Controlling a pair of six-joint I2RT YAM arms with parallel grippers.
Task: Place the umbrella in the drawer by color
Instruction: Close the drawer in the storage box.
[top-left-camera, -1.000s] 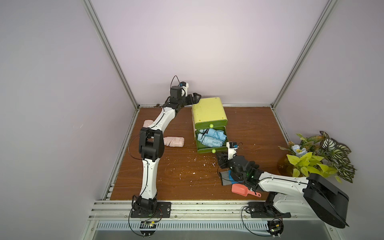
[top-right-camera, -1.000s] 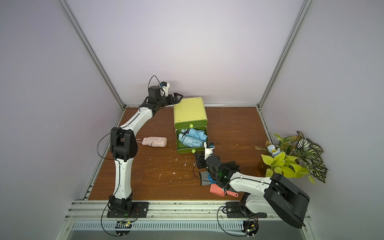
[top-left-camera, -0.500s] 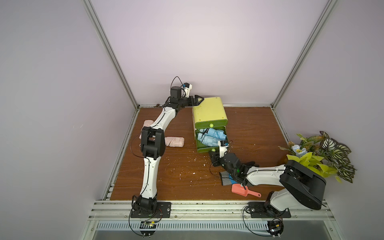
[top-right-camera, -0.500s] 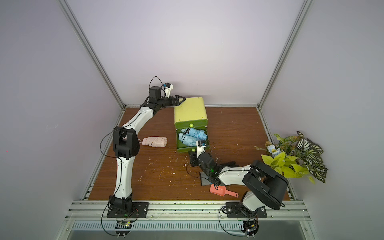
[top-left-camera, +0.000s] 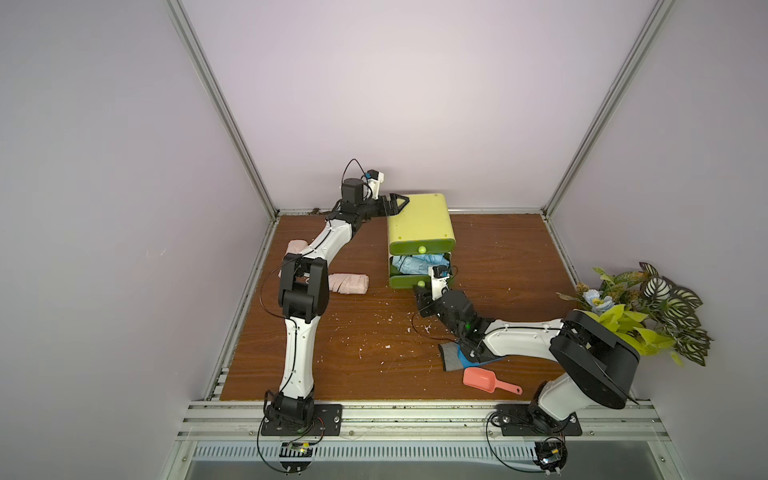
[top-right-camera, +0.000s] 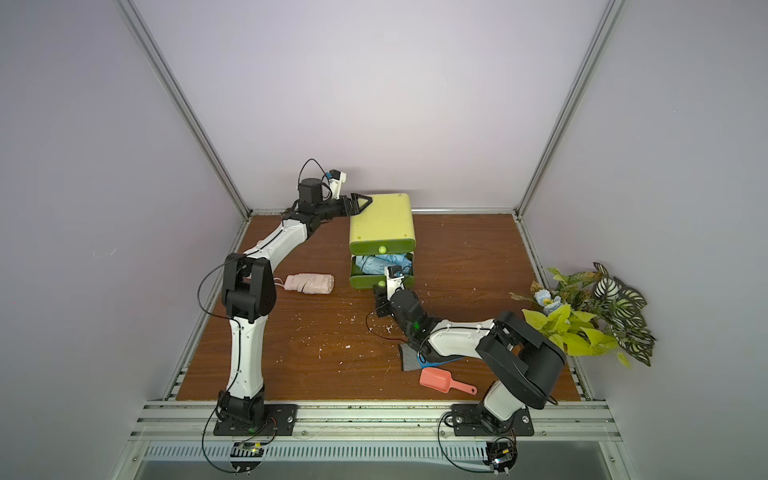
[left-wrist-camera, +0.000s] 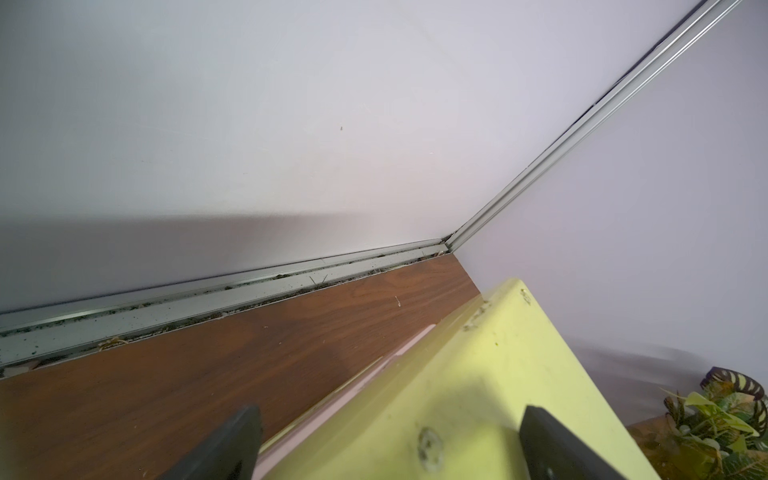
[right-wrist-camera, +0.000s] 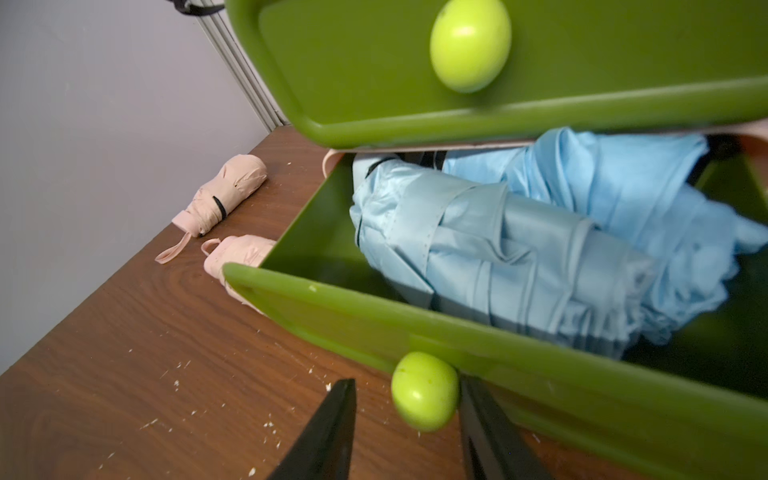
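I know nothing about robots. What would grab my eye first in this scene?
The yellow-green drawer cabinet at the back of the wooden table, its lower drawer pulled out and stuffed with light blue umbrellas. The right claw sits at that drawer's knob, jaws on either side of it. Two folded pink umbrellas lie on the table nearer the left arm.

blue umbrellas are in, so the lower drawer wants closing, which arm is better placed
Right, most likely. The right gripper straddles the knob of the open lower drawer, ready to push it in. The left gripper sits open at the back top corner of the cabinet, far from the drawer front.
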